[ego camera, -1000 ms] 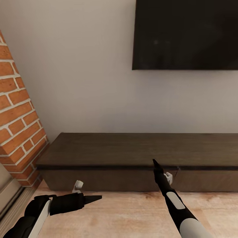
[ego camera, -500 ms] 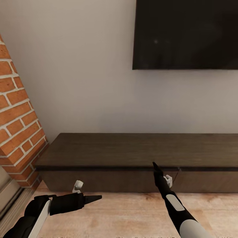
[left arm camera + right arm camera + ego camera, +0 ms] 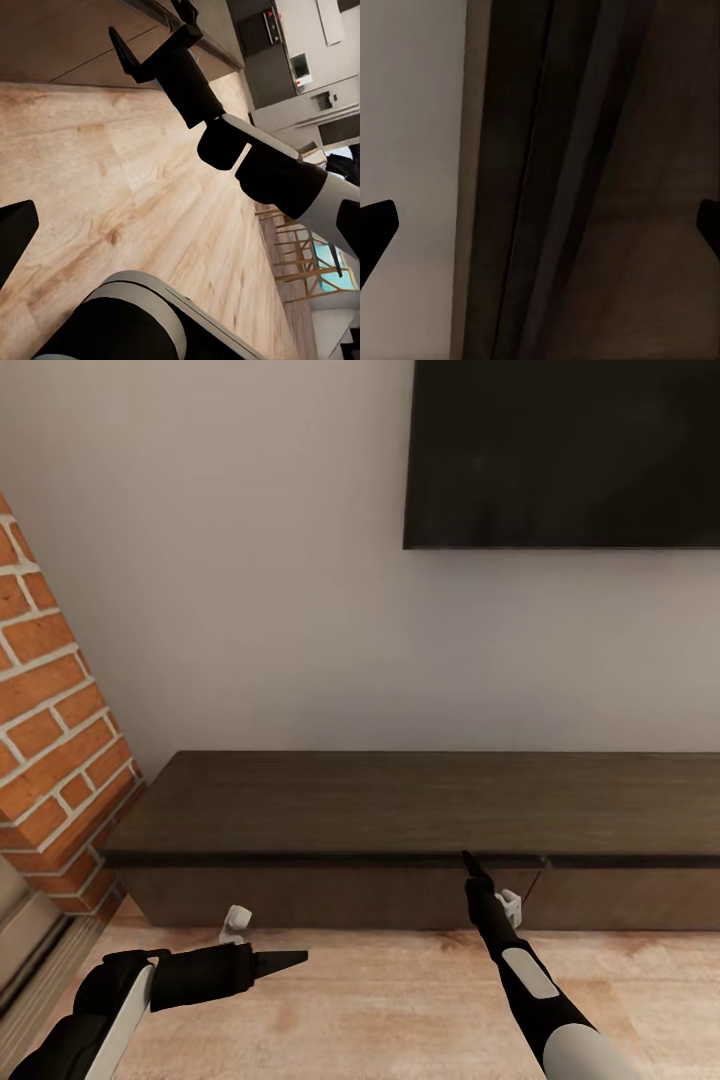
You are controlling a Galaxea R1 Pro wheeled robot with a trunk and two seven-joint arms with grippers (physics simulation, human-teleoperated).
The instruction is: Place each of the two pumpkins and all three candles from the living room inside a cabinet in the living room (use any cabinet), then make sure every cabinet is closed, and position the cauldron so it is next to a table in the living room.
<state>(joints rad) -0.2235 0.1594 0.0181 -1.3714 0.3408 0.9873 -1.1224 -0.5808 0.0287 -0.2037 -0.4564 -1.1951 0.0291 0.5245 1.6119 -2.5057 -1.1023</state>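
**Desk:** What step are you on here?

**Caption:** You face the cabinet (image 3: 400,810), the long low dark unit against the wall under a black screen (image 3: 560,450). Your right gripper (image 3: 470,860) is raised at the front edge of its top, just beside the seam between two drawer fronts. In the right wrist view the two fingertips (image 3: 375,232) sit at opposite edges, so the jaws stand wide apart and hold nothing. This looks like the drawer-handling step, opening one or checking that it is shut. I cannot tell if the tips touch the wood.

**Desk:** And the other arm? What's next?

**Caption:** Your left gripper (image 3: 285,960) hangs low over the plank floor (image 3: 380,1010), pointing across toward the right arm; it carries nothing, but I cannot tell how far open it is. The fronts are handleless, so your next move needs a purchase on an edge. A brick pillar (image 3: 50,740) crowds the cabinet's left end.
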